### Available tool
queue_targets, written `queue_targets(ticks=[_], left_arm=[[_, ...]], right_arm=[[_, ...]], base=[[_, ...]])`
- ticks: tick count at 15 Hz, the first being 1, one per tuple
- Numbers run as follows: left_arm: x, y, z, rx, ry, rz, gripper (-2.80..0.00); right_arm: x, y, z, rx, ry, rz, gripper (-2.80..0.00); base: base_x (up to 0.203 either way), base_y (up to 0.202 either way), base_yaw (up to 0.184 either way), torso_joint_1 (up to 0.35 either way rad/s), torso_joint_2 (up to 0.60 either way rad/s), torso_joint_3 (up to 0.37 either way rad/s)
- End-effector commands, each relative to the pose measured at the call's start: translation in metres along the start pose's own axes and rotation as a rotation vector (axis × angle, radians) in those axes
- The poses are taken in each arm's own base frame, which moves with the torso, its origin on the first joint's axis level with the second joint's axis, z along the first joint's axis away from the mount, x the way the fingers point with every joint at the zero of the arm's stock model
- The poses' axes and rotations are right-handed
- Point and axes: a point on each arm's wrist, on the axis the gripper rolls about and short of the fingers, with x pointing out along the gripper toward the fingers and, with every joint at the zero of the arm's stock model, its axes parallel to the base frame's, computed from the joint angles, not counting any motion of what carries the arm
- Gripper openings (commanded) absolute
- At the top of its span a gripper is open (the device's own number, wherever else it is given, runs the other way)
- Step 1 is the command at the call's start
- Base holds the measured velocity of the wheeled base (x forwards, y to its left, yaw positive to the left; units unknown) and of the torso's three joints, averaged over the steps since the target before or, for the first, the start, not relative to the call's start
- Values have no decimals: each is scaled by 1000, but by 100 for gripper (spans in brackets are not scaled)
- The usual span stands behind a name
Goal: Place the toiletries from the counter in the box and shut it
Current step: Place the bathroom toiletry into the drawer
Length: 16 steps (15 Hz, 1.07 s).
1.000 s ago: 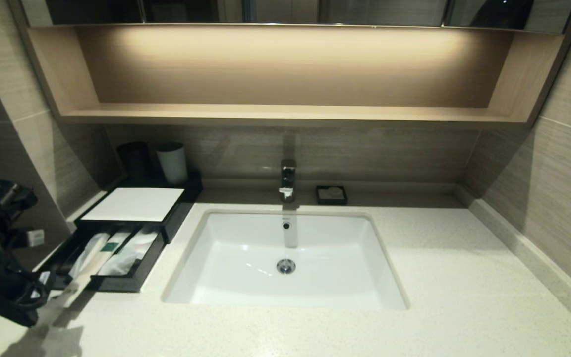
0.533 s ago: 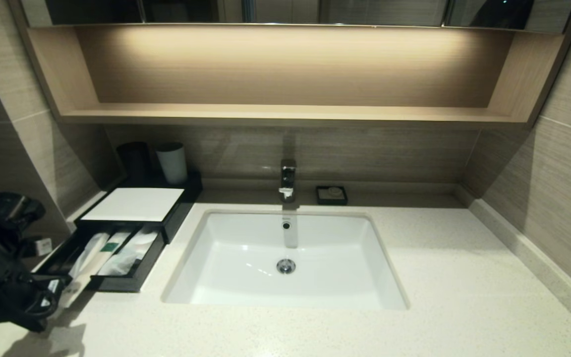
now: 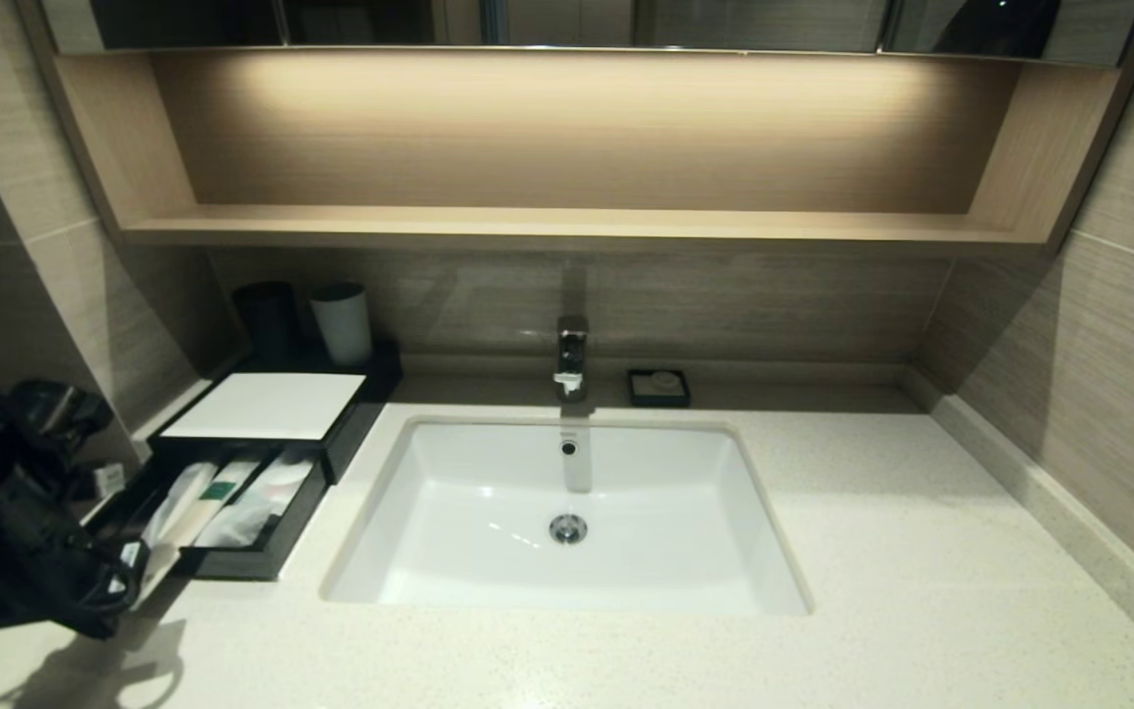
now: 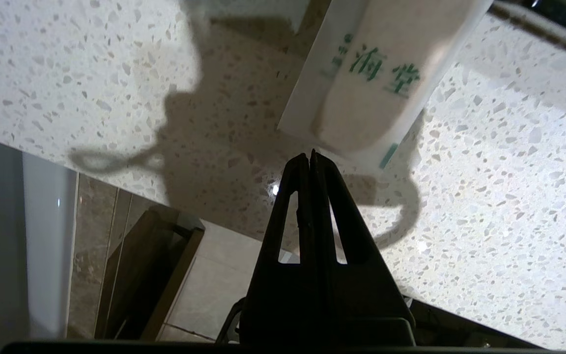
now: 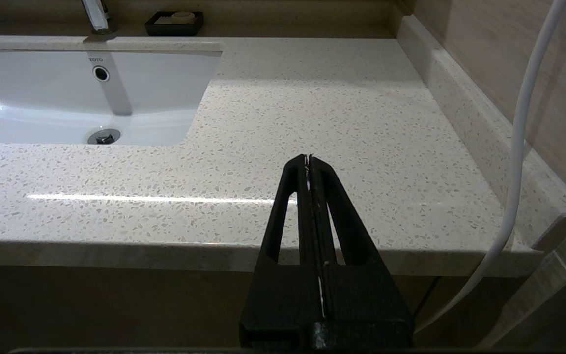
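Black left tool (image 4: 310, 156) clenched empty near toiletry wrapper (image 4: 376, 73), right tool (image 5: 309, 160) clenched, wrist cam only.

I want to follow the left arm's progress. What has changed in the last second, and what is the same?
The left gripper, jaws shut and empty, has moved forward and inward toward the open drawer of the box. One wrapped toiletry overhangs the drawer front, just ahead of it. The other toiletries in the drawer, the counter and the sink have not changed. The right gripper is shut at the counter's front edge.
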Motion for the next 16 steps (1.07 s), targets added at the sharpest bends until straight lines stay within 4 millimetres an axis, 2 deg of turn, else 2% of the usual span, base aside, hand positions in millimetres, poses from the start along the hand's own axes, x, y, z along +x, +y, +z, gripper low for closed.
queue_targets(ticks=[1,16], left_arm=[[8,-2,5,3,6,1,-280],[8,-9,22,12,-102,-12,-280]], right_arm=[[0,0,0,0,0,0,-280],[0,0,0,0,0,0,-280]], base=[[0,0,0,0,0,0],[0,0,0,0,0,0]])
